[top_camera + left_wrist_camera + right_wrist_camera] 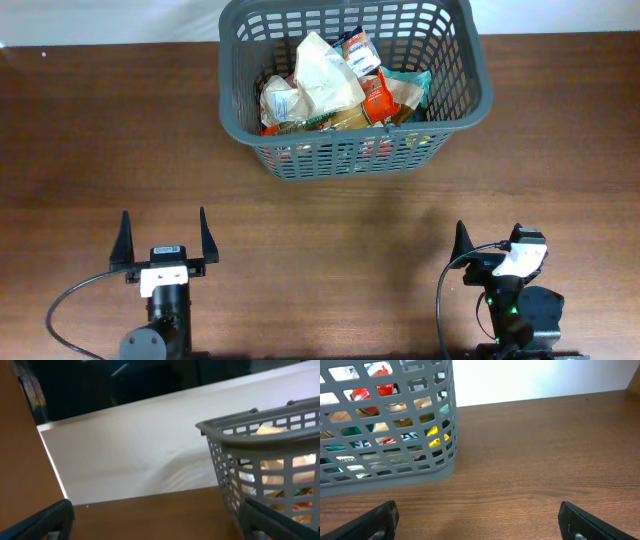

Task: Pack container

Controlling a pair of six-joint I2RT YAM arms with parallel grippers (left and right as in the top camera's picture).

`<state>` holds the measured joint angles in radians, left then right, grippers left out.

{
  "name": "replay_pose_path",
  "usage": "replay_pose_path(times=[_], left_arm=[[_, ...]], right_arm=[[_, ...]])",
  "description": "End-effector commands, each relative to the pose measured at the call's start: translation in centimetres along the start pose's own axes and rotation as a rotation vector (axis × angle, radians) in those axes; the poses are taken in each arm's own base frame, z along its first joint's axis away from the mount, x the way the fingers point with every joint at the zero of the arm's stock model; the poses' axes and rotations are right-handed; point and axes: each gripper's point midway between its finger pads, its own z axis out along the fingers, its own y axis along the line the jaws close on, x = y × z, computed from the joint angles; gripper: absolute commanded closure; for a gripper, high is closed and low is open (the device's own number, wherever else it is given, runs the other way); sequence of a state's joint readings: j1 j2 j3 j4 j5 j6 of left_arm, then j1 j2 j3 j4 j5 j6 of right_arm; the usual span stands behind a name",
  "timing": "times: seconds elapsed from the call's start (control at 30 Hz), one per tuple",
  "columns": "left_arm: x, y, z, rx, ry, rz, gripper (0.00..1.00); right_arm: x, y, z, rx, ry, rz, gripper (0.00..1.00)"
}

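Note:
The container [465,100] is a large dark grey lattice basket at the far middle of the table, filled with several food packets [325,75]. It also shows in the left wrist view [235,435] at the right and in the right wrist view [447,420] at the upper left. My left gripper [162,240] is open and empty near the front left edge, far from the basket; its fingers frame bare table [157,520]. My right gripper [488,250] is open and empty near the front right edge, over bare wood [477,520].
The brown wooden table [100,150] runs across the view. A white surface [140,450] lies beyond its far edge, behind the basket.

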<state>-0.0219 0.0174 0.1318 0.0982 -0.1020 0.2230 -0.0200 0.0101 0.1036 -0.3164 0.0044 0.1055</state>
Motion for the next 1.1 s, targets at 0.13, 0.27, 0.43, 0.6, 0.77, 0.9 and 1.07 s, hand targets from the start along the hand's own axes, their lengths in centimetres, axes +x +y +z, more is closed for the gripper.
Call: replay_pose_path(times=[0.13, 0.27, 0.43, 0.6, 0.77, 0.9, 1.07], left_arm=[[2.5, 0.4, 0.0, -0.028, 0.047, 0.008, 0.01], [4.0, 0.2, 0.1, -0.025, 0.08, 0.011, 0.01], [6.7, -0.3, -0.1, -0.01, 0.147, 0.016, 0.01], [8.7, -0.7, -0.4, 0.008, 0.231, 0.022, 0.01], [10.0, -1.0, -0.8, 0.019, 0.287, 0.026, 0.01], [10.0, -1.0, -0.8, 0.019, 0.286, 0.026, 0.01], [10.0, -1.0, -0.8, 0.019, 0.287, 0.026, 0.01]], right_arm=[[0.2, -0.4, 0.0, 0.021, -0.002, 0.009, 0.01], [0.2, -0.4, 0.0, 0.021, -0.002, 0.009, 0.01], [0.2, -0.4, 0.0, 0.021, -0.002, 0.009, 0.01], [0.2, -0.4, 0.0, 0.021, -0.002, 0.009, 0.01], [0.2, -0.4, 0.0, 0.021, -0.002, 0.009, 0.01], [0.2, -0.4, 0.0, 0.021, -0.002, 0.009, 0.01], [0.2, -0.4, 0.0, 0.021, -0.002, 0.009, 0.01]])
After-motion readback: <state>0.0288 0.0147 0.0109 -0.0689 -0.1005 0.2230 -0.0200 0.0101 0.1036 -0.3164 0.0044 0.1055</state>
